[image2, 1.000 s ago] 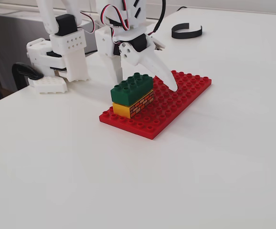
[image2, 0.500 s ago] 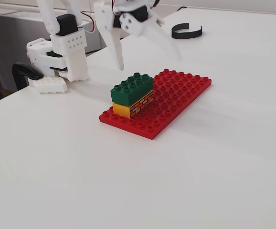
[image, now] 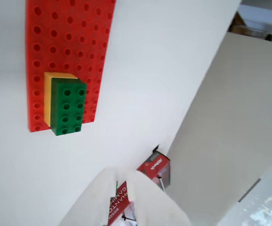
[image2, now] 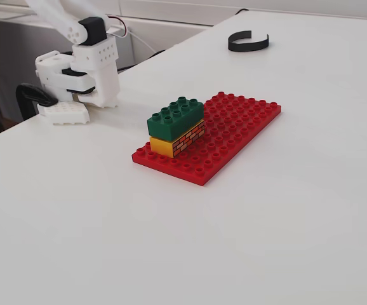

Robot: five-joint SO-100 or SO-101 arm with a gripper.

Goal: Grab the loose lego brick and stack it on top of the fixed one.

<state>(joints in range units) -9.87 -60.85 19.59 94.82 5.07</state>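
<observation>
— White worktop [image2: 107, 241] fills both views, bright and plain. Where do the jaws [image2: 63, 113] sit?

— Far at the left edge in the fixed view, low, with the pale lower finger resting on or just above the worktop. Nothing is between them. Whether they are spread or pressed together I cannot tell; the fixed view shows them side-on and small, and the wrist view shows only a blurred white finger at the bottom edge.

— And the arm behind them?

— White arm [image2: 91, 51], folded down from the upper left corner, wrist block just above the jaws, a black clamp beside it at the worktop edge. It is well apart from the bricks.

— The bricks, then?

— The loose lego brick [image2: 176, 116], dark green, sits on top of the fixed one [image2: 177, 140], the yellow brick with the brick-wall side. In the wrist view the green brick [image: 68, 106] covers most of the yellow one [image: 49, 96], leaving a yellow strip along one side and one end, so it looks slightly offset.

— What carries them?

— A red baseplate [image2: 234, 127], flat on the worktop; the stack stands near its left end in the fixed view. A black open ring [image2: 248, 42] lies far behind.
</observation>
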